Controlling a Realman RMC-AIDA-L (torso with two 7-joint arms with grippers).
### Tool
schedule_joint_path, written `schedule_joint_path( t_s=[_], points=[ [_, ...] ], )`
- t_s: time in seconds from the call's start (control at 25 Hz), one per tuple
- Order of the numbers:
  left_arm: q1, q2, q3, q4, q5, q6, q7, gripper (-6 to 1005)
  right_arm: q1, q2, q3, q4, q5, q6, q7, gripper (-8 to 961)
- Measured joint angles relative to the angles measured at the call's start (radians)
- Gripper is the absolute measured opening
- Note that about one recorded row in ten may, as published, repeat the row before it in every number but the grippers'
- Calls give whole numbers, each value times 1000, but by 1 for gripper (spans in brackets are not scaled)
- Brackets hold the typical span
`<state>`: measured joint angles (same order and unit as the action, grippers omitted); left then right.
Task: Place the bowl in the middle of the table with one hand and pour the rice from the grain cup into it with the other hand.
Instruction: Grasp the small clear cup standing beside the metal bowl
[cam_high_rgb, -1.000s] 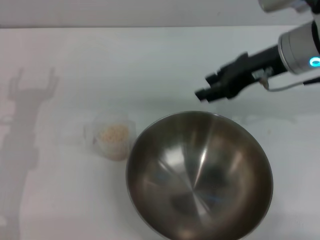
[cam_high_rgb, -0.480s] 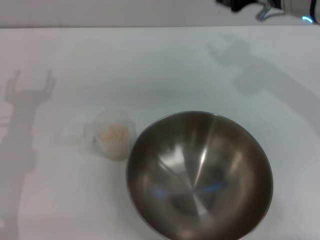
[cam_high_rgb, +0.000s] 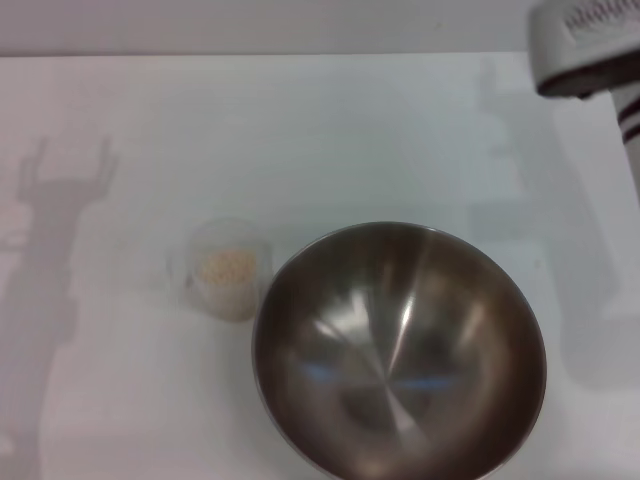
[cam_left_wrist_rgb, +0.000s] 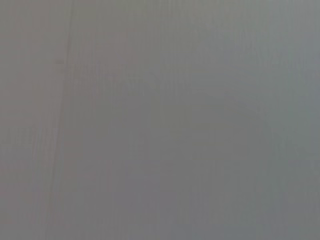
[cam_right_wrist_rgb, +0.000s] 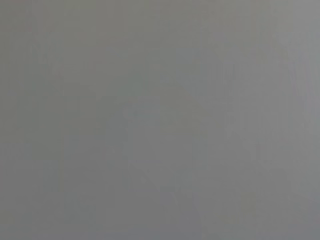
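Your bowl (cam_high_rgb: 398, 352) sits lower centre, the cup (cam_high_rgb: 227, 270) of rice (cam_high_rgb: 226, 266) just left, probably handy for pouring. Right arm (cam_high_rgb: 585, 45) upper right; its gripper doesn't show, so I cannot tell its state, but the left is open.

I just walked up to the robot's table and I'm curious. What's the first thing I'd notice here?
The big shiny metal bowl grabs the eye first, sitting empty at the near middle of the white table. Right beside it, on the robot's left, stands a little clear grain cup with pale rice inside. Part of the robot's right arm pokes in at the far right corner; no pincer shows.
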<state>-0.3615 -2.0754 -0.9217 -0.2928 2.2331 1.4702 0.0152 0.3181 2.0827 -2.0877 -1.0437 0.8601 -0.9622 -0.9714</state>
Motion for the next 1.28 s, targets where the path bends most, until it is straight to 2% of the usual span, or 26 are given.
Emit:
schedule_joint_path(
  t_s=[0.04,0.08,0.12,0.16,0.24,0.36,0.4,0.44,0.52,0.56,0.6,0.64,0.84,0.88,0.92,1.28],
  points=[
    [1,0,1,-2,1,0,-1,772,0,0,0,0,0,0,0,506],
    [6,0,6,-3,1,5,-9,772,17,-1,-22,112,-1,-140,183,506],
    [6,0,6,-3,1,5,-9,772,17,-1,-22,112,-1,-140,183,507],
    [12,0,13,-3,1,11,-19,771,22,-3,-22,167,-1,-186,289,507],
    [48,4,76,-3,2,53,-72,771,57,-15,-4,430,-6,-301,740,508],
    [64,4,97,-3,2,67,-77,770,72,-20,-2,508,-11,-322,858,510],
    [73,5,111,-3,2,75,-78,770,104,-30,-1,641,-31,-349,1069,510],
    [89,5,138,-3,2,88,-79,769,104,-30,-1,641,-31,-349,1069,511],
    [137,5,221,-3,2,112,-80,769,153,-40,-2,814,-62,-361,1292,511],
    [137,5,221,-3,2,112,-80,769,153,-40,-2,814,-62,-361,1292,512],
    [167,5,278,-3,3,117,-81,768,169,-41,-7,872,-67,-361,1350,512],
    [167,5,278,-3,3,117,-81,768,169,-41,-7,872,-67,-361,1350,513],
    [217,3,414,7,2,111,-92,767,181,-40,-15,897,-68,-352,1353,515],
    [217,3,414,7,2,111,-92,767,191,-41,-15,901,-68,-350,1353,516],
    [240,3,460,6,2,109,-92,766,191,-41,-15,901,-68,-350,1353,516],
    [287,5,515,-1,2,154,-92,764,234,-50,-16,942,-70,-332,1353,520]
  ],
)
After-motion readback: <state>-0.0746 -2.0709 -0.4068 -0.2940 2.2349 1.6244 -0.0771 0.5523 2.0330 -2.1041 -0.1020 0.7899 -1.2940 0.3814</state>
